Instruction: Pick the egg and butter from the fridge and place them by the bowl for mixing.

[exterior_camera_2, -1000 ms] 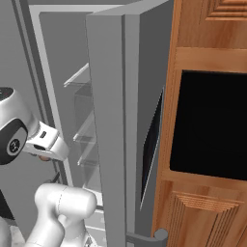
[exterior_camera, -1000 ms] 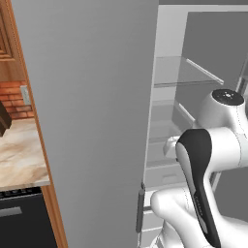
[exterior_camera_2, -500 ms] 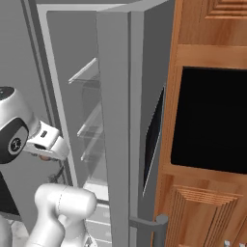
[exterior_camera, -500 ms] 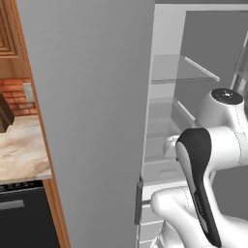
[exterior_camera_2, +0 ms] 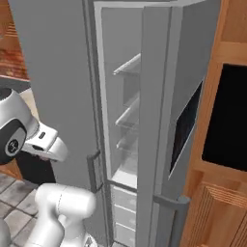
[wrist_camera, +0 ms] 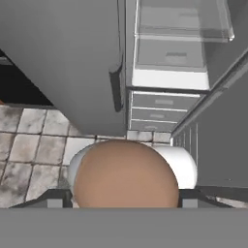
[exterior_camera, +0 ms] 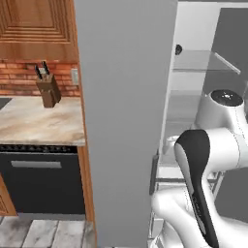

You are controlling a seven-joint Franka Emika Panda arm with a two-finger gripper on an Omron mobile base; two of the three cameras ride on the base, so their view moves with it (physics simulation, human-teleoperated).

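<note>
I see the egg (wrist_camera: 125, 175) close up in the hand view, a brown-tan oval sitting between the two dark finger tips, which show at its left (wrist_camera: 57, 195) and right (wrist_camera: 190, 195) sides. The jaws stand wide and look closed against the egg's flanks, so I read the gripper (wrist_camera: 124, 197) as holding it.

Beyond the egg, the hand view looks down on the fridge (wrist_camera: 68, 63): a grey door with a dark vertical handle (wrist_camera: 116, 89), white drawers (wrist_camera: 162, 112) below, a clear glass shelf (wrist_camera: 181, 22) above, and grey stone floor tiles (wrist_camera: 34, 150) to the left.

In the left base view, the fridge (exterior_camera: 123, 106) door fills the middle, with the white interior and glass shelves (exterior_camera: 203, 63) to its right. The arm's white and dark links (exterior_camera: 203, 164) stand in front of the open compartment. To the left I see a marble counter (exterior_camera: 38, 121) with a knife block (exterior_camera: 47, 87) against a brick wall, and a dark dishwasher front (exterior_camera: 41, 181) beneath.

In the right base view, the fridge (exterior_camera_2: 53, 72) stands open, inside shelves visible, wooden cabinets (exterior_camera_2: 217, 193) and a dark oven panel (exterior_camera_2: 226, 120) to the right.

I cannot locate the butter or the bowl.
</note>
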